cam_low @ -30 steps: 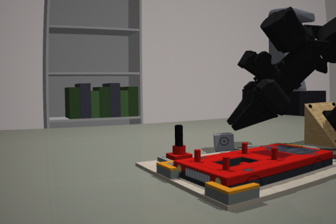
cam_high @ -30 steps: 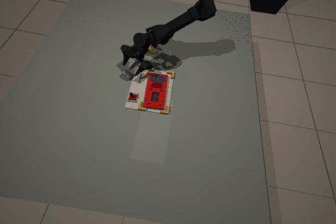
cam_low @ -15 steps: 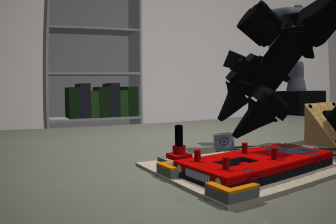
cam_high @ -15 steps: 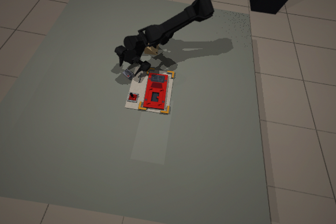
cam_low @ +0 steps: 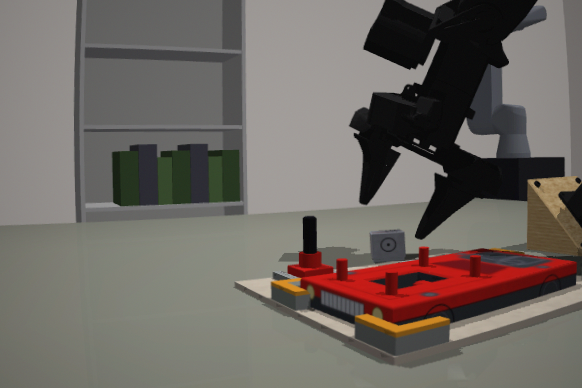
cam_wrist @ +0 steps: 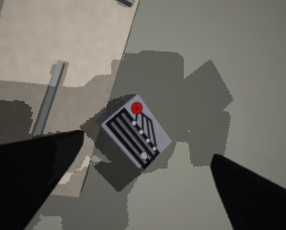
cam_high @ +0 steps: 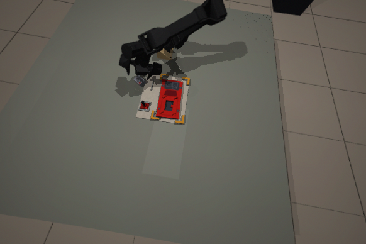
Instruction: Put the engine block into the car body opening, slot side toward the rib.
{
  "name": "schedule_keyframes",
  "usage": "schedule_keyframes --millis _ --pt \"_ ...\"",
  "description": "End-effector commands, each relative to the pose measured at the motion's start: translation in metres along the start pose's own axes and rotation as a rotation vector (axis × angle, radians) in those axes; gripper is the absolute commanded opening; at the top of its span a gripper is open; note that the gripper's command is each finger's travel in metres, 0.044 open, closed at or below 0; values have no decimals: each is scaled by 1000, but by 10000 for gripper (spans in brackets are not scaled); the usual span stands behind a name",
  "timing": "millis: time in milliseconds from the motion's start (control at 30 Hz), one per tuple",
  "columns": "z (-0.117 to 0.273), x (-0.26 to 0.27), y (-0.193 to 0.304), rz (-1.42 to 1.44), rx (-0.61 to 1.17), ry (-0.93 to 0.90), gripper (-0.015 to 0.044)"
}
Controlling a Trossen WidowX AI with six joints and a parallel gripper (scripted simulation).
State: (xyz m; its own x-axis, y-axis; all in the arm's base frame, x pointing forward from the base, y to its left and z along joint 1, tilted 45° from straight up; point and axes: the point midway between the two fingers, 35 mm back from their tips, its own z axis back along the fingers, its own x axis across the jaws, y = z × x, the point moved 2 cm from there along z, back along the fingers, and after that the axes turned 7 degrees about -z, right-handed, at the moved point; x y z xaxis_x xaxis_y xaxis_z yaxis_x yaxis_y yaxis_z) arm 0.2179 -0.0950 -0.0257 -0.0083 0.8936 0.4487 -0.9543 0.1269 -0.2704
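Observation:
The grey engine block (cam_high: 139, 80) (cam_low: 387, 246) (cam_wrist: 134, 133) stands on the table beside the board, its striped face with the red cap up. A face with a round mark shows in the exterior view; its slot is not visible. The red car body (cam_high: 172, 99) (cam_low: 340, 287) lies on the board, its opening (cam_high: 168, 105) (cam_low: 412, 280) empty. A small red rib juts into the opening from the right in the top view. My gripper (cam_high: 138, 76) (cam_low: 392, 220) (cam_wrist: 147, 148) is wide open and empty, tilted above the block, one finger to each side in the wrist view.
The pale board (cam_high: 151, 94) (cam_low: 260, 288) (cam_wrist: 60, 30) bears orange-topped corner brackets (cam_high: 187, 80) (cam_low: 400, 327), a red-based black lever (cam_high: 144, 105) (cam_low: 310, 259) and a thin grey bar (cam_wrist: 49, 99) near the block. Several red pegs rise around the opening. A wooden block (cam_high: 165, 54) (cam_low: 542, 222) stands behind the board.

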Motion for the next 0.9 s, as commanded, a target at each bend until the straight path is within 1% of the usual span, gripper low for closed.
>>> schedule_keyframes --millis 0,367,700,867 --pt "3 -4 -5 138 54 -42 440" --pt "9 -8 -13 468 150 -204 440" --pt "19 -10 -21 760 173 -391 440" --pt "20 -10 -23 803 171 -421 440"
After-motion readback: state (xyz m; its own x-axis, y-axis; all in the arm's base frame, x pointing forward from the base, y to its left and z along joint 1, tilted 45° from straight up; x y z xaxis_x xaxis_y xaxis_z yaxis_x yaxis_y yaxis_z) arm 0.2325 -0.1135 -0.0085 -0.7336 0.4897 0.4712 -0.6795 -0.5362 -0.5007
